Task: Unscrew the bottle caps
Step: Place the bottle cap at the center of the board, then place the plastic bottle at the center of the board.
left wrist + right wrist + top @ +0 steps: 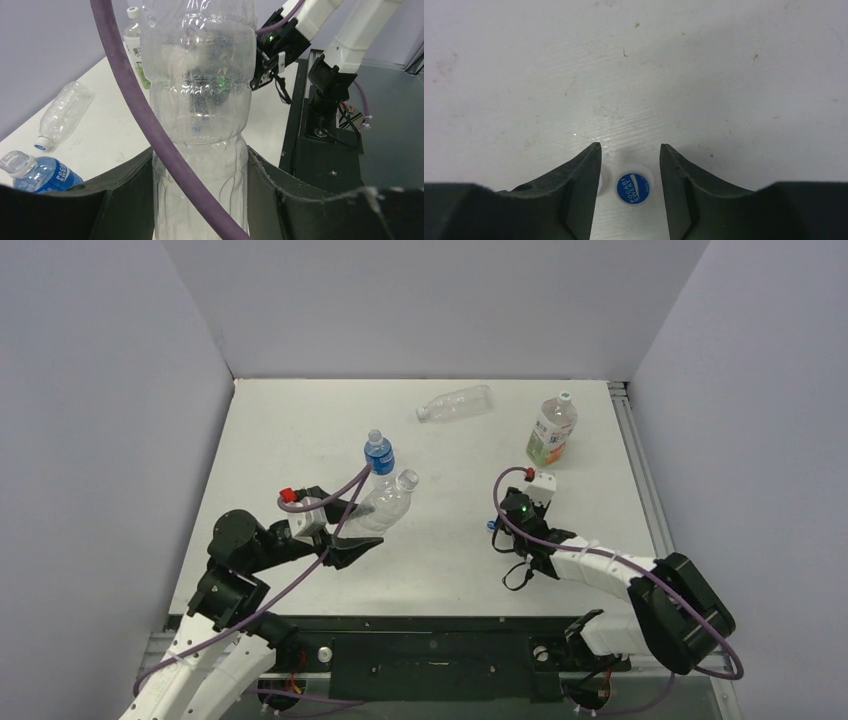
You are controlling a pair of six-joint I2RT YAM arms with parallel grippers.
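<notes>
The left end effector is clenched around the lower body of a plain clear bottle, holding it tilted above the tabletop with its neck pointing away from the arm. That bottle is uncapped. The right end effector points down at a slant with its fingers released and parted, and a blue cap printed with white lettering lies flat on the tabletop between them. A blue-labelled bottle stands upright just beyond the held one. A second plain bottle lies on its side near the far edge, and an orange-and-green-labelled bottle stands at the far right with a white cap on
</notes>
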